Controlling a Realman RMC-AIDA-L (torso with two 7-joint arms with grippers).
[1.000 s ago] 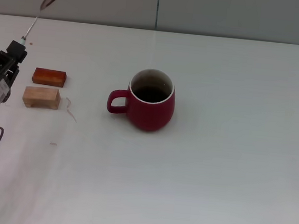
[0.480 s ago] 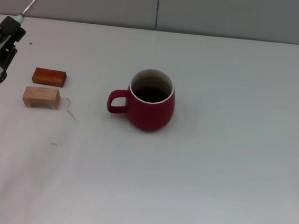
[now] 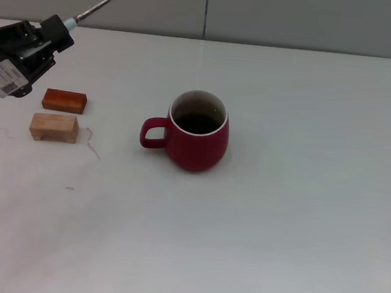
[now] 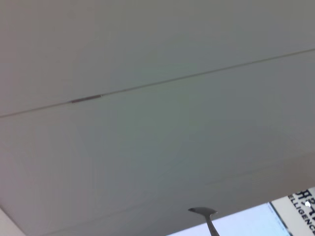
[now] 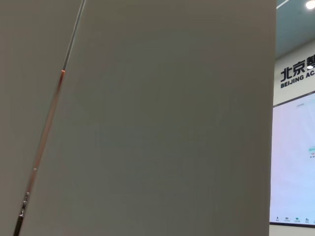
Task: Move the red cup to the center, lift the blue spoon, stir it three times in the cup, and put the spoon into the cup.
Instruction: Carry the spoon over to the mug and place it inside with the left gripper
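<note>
The blue spoon (image 3: pixel 105 1) is held clamped in the left gripper (image 3: pixel 61 26), raised well left of and beyond the red cup (image 3: pixel 196 130). Its long axis is slanted upward, bowl end directed toward the cup's side.

The red cup (image 3: pixel 197 131) sits upright pretty much in the middle of the table, a rounded dark red mug with a pale rim and a dark inside. Its single loop handle sticks out toward the robot's left.

The blue spoon (image 3: pixel 105 1) is up in the air over the far left part of the table, well apart from the cup. It's tilted, with the grey metal bowl at the high end, pointing up and toward the back wall. Only a tiny bit of light blue handle shows. The left wrist view catches just the bowl (image 4: pixel 202 212) and a bit of neck.
</note>
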